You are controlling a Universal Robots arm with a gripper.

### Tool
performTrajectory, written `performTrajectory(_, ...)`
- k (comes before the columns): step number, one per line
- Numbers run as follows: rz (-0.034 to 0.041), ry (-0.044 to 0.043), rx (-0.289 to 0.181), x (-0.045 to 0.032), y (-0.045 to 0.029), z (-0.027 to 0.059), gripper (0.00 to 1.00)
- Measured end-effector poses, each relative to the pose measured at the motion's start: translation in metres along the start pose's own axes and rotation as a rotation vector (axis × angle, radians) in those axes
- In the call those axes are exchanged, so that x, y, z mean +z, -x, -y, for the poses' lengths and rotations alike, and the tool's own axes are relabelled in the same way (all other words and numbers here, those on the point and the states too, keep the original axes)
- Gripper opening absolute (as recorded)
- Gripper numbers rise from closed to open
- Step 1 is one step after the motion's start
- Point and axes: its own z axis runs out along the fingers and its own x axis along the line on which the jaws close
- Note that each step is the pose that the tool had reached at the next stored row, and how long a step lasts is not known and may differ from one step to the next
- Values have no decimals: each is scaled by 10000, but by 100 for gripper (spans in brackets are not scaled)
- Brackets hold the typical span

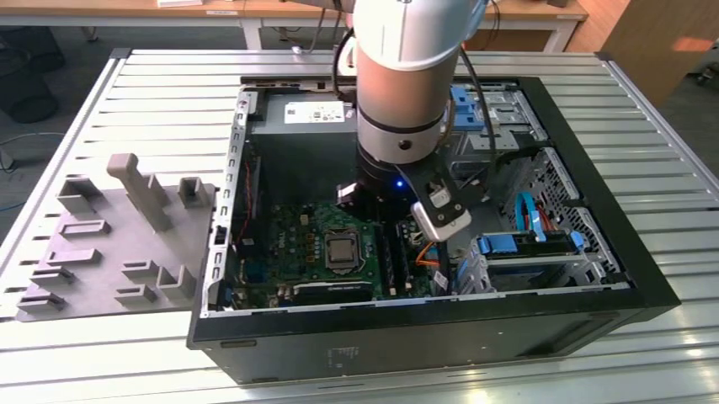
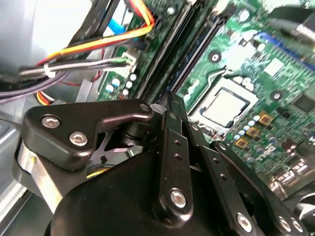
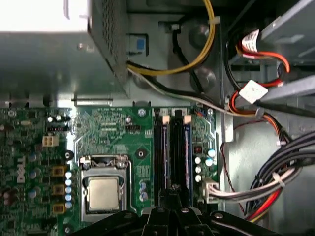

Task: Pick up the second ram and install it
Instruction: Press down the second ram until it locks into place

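Down in the slot bank (image 3: 172, 147) of the green motherboard (image 3: 108, 123), beside the processor socket (image 3: 103, 191): two slim blue board edges standing edge-up in the long black strips, one black strip bare between them. Second ram (image 3: 166, 147) taken as the blue stick on the socket side, nearest the fingertips; cannot say for certain which of the two it is. Seated upright along its slot, pale clip at its far end. Same blue edge seen in the second wrist view (image 2: 197, 54), running away from the fingertips toward the board's edge.

Gripper (image 3: 173, 189) low over the near end of the slot bank, tips just beside that blue stick, between the two blue edges. Jaws drawn together in the second wrist view (image 2: 170, 96), fingertips meeting, nothing seen between them. Touching the stick or just clear of it: cannot tell.

Socket with its square metal cap (image 2: 224, 105) close alongside. Bundle of black, red, yellow and white cables (image 3: 256, 191) on the far side of the slots, over bare metal floor.

Further out, exterior view: arm (image 1: 405, 84) reaching straight down into the open black computer case (image 1: 584, 286), lying flat on a slatted metal table (image 1: 168, 76). Grey moulded fixture tray (image 1: 113, 244) at the exterior view's left, just beside the case.
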Motion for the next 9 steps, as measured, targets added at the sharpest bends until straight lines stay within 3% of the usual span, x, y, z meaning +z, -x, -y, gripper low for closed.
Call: performTrajectory(9,0,-27,-2,-8,6,163,11)
